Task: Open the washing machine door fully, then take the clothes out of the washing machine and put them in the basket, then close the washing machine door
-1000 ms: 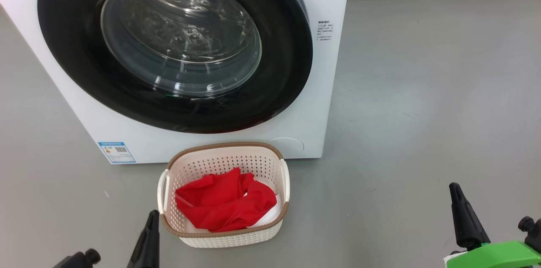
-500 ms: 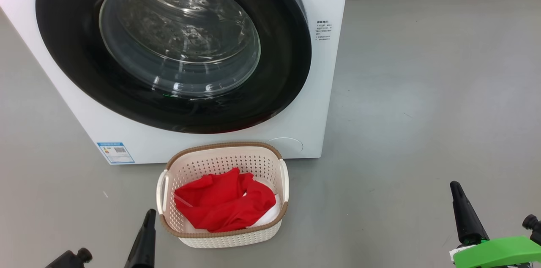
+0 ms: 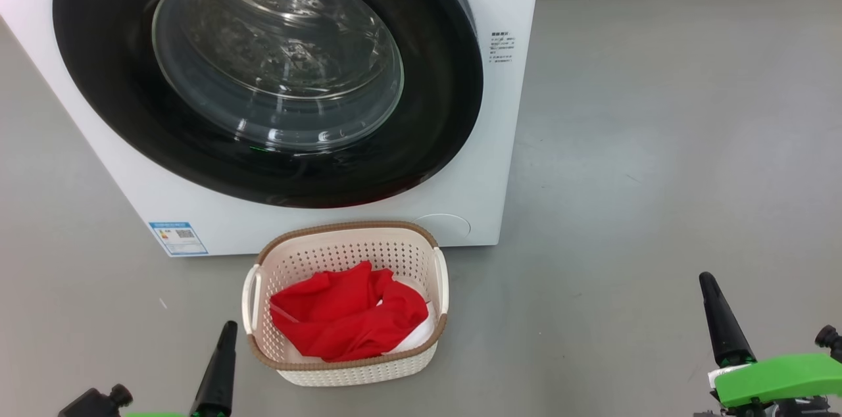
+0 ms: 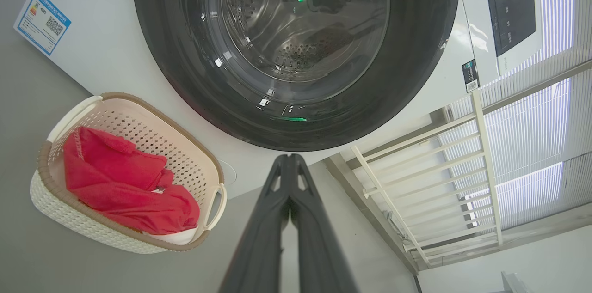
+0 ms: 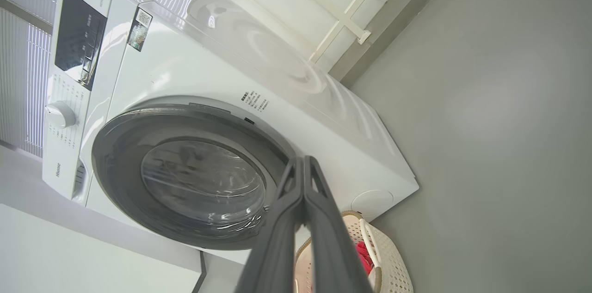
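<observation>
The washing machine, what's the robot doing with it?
Nothing is being handled right now. The washing machine door is shut, and the red and white clothes lie in the basket in front of the washing machine. The robot's left hand and right hand are both shut and empty, touching nothing.

I can read one brand only: "Hisense", on the white control panel [image 5: 69, 94] of the big white boxy washing machine [image 5: 194, 66]. The small blue label [image 3: 177, 237] has a QR code; its print and the small dark printed lines [image 3: 502, 47] are too small for me.
</observation>
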Controlling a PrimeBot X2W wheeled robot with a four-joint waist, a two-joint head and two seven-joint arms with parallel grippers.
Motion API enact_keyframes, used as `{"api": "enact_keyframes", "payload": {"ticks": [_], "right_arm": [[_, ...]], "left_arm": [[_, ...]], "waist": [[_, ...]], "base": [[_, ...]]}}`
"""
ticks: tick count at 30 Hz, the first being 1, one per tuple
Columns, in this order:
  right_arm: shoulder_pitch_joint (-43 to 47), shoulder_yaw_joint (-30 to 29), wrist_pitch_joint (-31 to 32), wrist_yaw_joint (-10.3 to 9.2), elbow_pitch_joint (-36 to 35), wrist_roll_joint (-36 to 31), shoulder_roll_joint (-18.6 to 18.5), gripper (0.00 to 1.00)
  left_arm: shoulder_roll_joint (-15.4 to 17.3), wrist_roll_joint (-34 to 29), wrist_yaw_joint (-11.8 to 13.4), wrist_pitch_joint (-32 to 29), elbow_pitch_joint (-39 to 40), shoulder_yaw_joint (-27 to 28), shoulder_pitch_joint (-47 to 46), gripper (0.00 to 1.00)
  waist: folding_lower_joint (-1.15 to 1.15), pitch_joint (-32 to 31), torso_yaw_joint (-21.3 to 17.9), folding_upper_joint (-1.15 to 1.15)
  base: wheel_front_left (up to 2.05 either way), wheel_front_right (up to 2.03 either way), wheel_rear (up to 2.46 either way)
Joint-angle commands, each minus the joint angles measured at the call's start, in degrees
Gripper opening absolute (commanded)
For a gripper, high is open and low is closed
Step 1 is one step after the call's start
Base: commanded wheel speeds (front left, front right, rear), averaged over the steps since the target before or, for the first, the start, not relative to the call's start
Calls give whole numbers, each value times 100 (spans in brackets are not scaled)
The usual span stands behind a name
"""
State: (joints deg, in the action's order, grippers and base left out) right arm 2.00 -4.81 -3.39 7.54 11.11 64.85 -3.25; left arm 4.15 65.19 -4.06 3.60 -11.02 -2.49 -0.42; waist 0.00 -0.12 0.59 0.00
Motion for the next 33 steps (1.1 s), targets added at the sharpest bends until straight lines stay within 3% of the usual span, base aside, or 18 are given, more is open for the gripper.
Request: {"api": "enact_keyframes", "payload": {"ticks": [1,33], "right_arm": [[-298,86,55,2,-117,179,-106,0],[-693,166,517,-3,191,2253,-201,0]], "left_arm": [[94,174,-67,-42,97,165,-268,0],[167,2267,-249,-490,-177,386,-500,0]], "waist": [[0,0,-2,0],[0,8,-44,0]], "base": [[0,0,0],[0,0,0]]}}
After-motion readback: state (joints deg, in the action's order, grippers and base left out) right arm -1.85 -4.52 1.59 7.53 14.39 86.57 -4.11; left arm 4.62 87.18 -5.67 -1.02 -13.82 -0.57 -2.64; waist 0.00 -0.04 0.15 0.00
